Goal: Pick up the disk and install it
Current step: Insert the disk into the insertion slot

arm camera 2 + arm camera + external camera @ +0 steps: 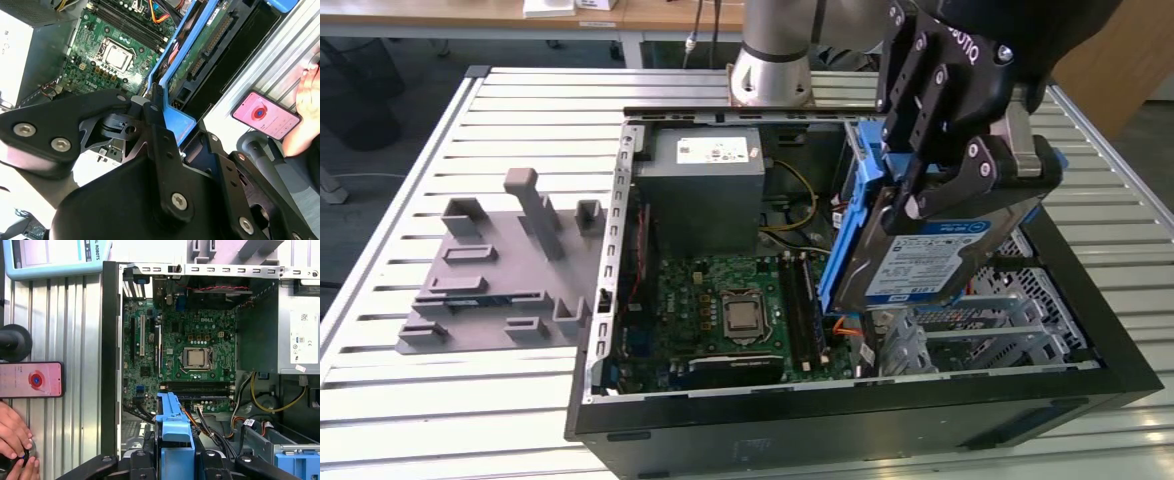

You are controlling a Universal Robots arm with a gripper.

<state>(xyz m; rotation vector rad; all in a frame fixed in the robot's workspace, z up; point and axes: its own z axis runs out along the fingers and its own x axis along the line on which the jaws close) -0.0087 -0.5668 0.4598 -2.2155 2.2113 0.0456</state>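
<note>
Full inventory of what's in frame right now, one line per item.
disk: 1, silver with a white-and-blue label and blue carrier, held on edge over the open case, exterior view's right
computer case: 1, black, open, on the table
motherboard: 1, green, inside the case
power supply: 1, grey with a white sticker, inside the case
fixture: 1, grey, on the table, exterior view's left
table: 1, silver, slatted
phone: 1, red-pink screen, on the table beside the case
person's hand: at least 1, by the phone
gripper: 1, black, shut on the disk
arm: 1, silver-grey, beyond the case
</note>
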